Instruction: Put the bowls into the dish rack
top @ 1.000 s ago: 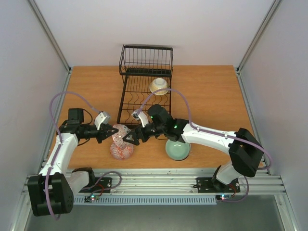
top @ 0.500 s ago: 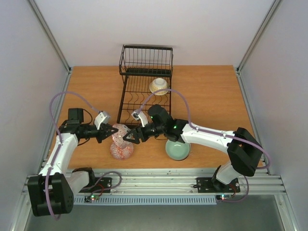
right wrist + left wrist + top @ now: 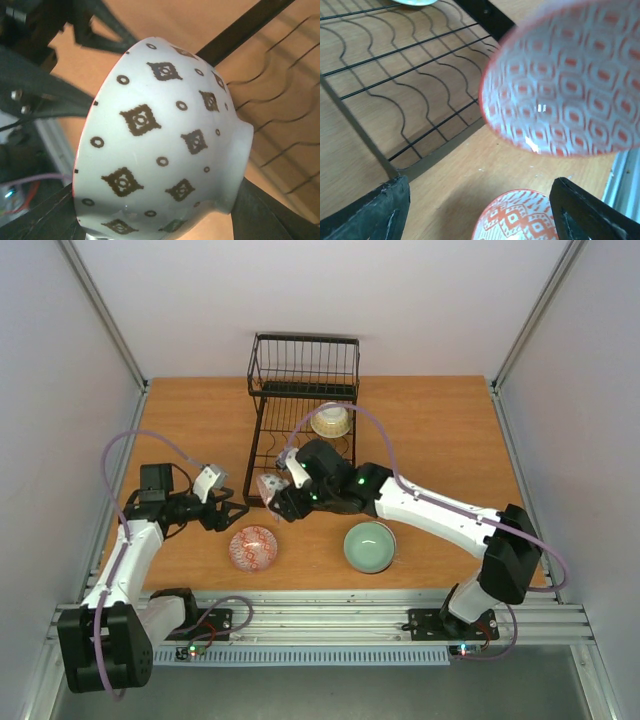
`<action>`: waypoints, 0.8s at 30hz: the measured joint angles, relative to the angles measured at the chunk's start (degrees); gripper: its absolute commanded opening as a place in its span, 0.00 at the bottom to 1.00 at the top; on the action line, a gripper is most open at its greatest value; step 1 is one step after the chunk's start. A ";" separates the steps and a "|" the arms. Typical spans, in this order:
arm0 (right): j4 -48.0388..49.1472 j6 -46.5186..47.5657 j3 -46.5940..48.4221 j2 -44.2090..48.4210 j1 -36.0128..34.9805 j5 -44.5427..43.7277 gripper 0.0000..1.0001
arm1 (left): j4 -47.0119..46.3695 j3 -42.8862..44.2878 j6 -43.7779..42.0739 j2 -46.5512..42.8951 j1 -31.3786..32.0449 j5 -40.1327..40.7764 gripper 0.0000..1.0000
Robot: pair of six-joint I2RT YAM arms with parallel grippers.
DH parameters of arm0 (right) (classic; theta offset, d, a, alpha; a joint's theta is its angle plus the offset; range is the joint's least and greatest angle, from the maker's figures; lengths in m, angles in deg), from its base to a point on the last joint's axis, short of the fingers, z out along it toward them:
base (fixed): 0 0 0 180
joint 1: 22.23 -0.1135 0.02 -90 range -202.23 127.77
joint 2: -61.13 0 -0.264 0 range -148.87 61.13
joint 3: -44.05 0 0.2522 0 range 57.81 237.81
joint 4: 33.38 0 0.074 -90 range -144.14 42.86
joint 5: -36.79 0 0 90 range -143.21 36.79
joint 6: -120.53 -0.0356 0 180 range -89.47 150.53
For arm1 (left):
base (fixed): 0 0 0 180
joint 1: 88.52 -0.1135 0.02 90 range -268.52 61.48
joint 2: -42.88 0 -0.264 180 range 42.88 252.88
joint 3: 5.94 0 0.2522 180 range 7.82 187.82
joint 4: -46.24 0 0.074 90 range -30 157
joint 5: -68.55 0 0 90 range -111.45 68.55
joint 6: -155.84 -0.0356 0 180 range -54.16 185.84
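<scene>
Standing just beyond the right claw [image 3: 272,494], the black wire dish rack [image 3: 304,389] holds one cream ceramic bowl [image 3: 330,421]. A moment ago both claws met on the red-and-white patterned ceramic bowl [image 3: 267,484]; now the right claw alone clamps it at the rack's near corner, while the left claw [image 3: 232,513], spread and empty, has backed off. Handover looks done; slotting comes next. A second red-patterned bowl [image 3: 253,548] lies just ahead of the left claw, a celadon green bowl [image 3: 369,545] to the right of the right one. No brand or writing is readable.
</scene>
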 measured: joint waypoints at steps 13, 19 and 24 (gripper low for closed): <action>-14.19 14.45 25.35 -21.79 -0.50 -30.62 0.01 | -9.97 -3.43 8.31 -1.05 -0.85 10.29 0.77; -18.49 22.14 35.56 -31.47 -0.63 -39.50 0.01 | -11.54 -4.00 9.53 -1.64 -1.53 10.80 0.76; -18.84 28.74 46.75 -38.07 -0.66 -46.23 0.01 | -12.17 -4.35 9.60 -2.23 -1.53 10.75 0.76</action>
